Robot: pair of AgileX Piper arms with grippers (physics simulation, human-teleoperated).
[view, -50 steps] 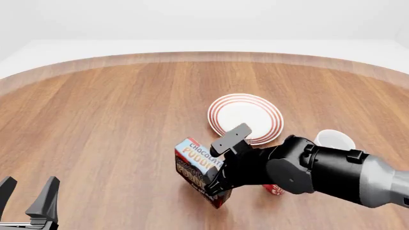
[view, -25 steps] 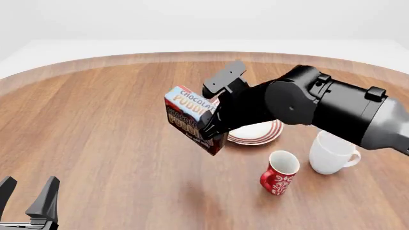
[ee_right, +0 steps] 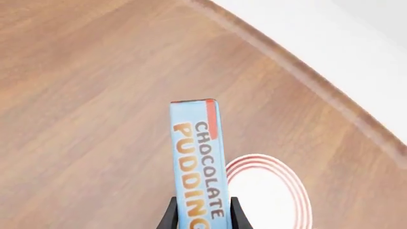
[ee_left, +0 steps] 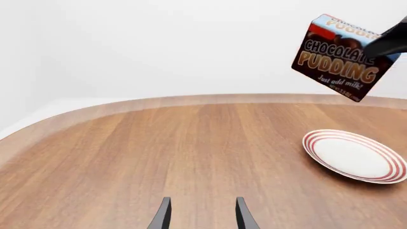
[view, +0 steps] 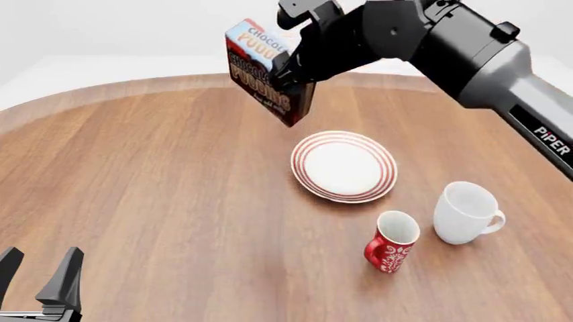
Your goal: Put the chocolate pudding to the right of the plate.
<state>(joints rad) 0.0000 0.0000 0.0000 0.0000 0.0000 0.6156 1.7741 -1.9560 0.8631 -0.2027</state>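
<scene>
Front view: the plate (view: 344,166) serves as the landmark; it lies flat on the wooden table (view: 152,174), a little right of the table's middle.
Chocolate pudding (view: 267,71): held high in the air, clear of the table, up and to the left of the plate and farther from the camera than the plate; the carton is tilted, its light-blue top facing up and left, its dark brown side with the lettering turned toward the camera.
Right gripper (view: 291,74): clamped on the chocolate pudding; its black fingers press the carton's right-hand end, and the right arm (view: 465,50) slants down from the upper right, passing above and behind the plate.
Right wrist view: both fingers (ee_right: 168,215) sit tight against the two wide faces of the chocolate pudding (ee_right: 197,157), whose narrow blue top runs away from the camera; the plate (ee_right: 270,193) shows on the table far below the carton.
Left gripper (view: 40,282): low at the near left edge of the table, well apart from the plate, its jaws spread with nothing between them.
Left wrist view: the fingertips (ee_left: 163,215) stand apart over bare wood; the plate (ee_left: 353,155) lies ahead and the chocolate pudding (ee_left: 340,59) hangs above it, not touching.
White mug (view: 465,212): upright, nearer the camera than the plate and to its right, just beside its rim.
Red mug (view: 392,241): upright, patterned in white, nearer the camera than the plate, beside the white mug.
</scene>
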